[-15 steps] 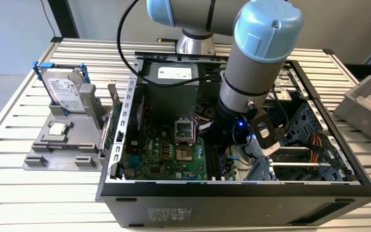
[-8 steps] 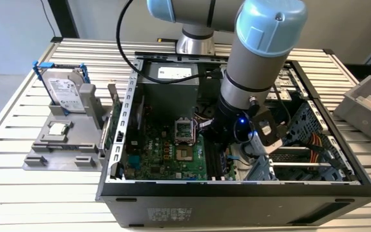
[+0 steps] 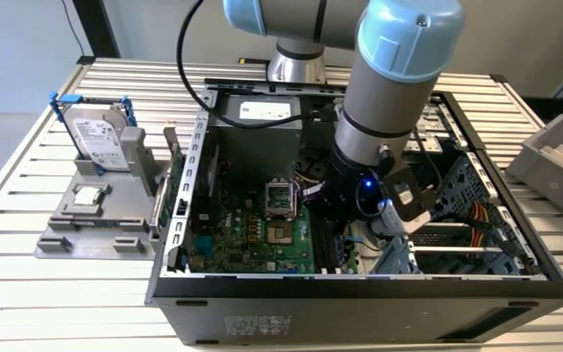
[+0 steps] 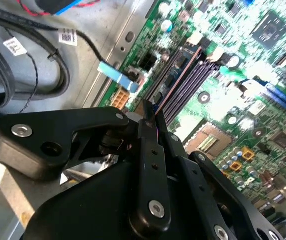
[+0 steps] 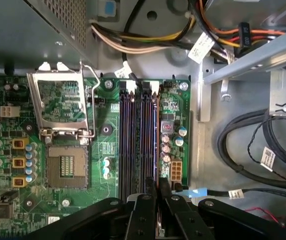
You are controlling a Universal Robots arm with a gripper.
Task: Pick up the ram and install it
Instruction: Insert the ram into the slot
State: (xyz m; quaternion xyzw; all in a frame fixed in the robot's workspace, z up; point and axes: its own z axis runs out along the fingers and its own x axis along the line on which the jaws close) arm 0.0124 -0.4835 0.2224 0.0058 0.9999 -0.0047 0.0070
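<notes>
My gripper is down inside the open computer case, over the motherboard. In both wrist views its black fingers stand pressed together on a thin edge-on board, the ram, which pokes out a little past the fingertips. The gripper hangs just above one end of the row of dark memory slots, roughly in line with them. The same slots run away from the fingertips in the second wrist view. How far the ram is from the slots I cannot tell.
A silver hard drive in a blue frame and a grey fixture stand on the slatted table at the exterior view's left. An open processor socket lies beside the slots. Black cables crowd the case floor. A grey bin sits at the right.
</notes>
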